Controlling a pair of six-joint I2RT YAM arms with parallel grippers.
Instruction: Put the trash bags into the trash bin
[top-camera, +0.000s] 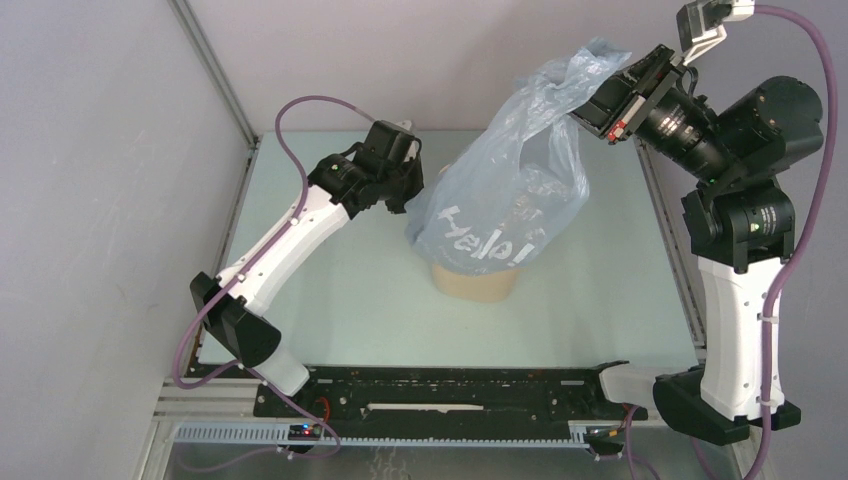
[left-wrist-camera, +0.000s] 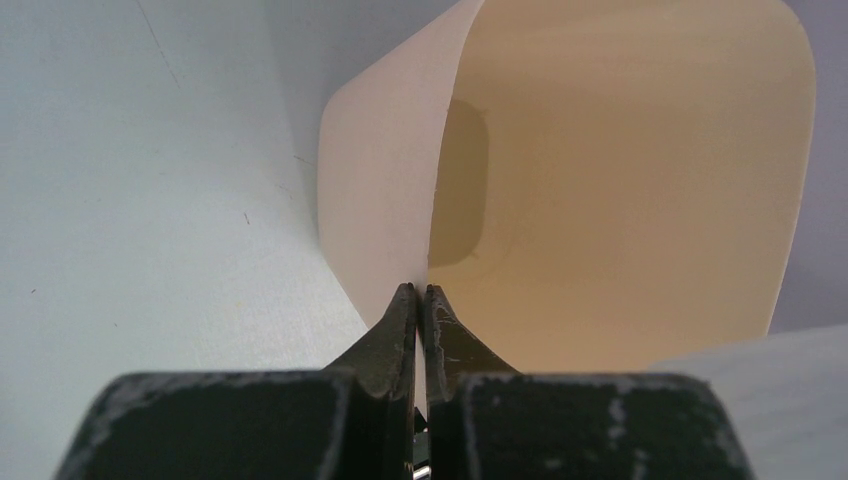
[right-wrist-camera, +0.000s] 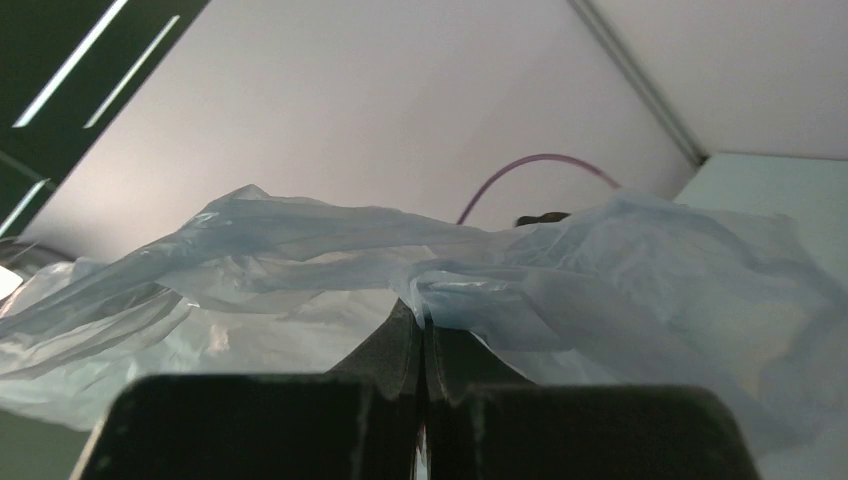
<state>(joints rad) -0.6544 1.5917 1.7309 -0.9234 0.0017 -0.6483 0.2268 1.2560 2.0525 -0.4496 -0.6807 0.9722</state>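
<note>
The left claw (left-wrist-camera: 420, 297) is pinched shut on the rim wall of the 1 bin (left-wrist-camera: 620, 180), which sits mid-surface (top-camera: 340, 300). The right claw (right-wrist-camera: 424, 322) is clamped on the top of the 1 bag (top-camera: 505, 190), held raised. The bag's body hangs over the bin and hides its rim from above.

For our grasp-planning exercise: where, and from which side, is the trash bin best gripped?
On the trash bin, pinch the thin rim wall from the left, straddling it, as the left hand does; the body looks too wide.
</note>
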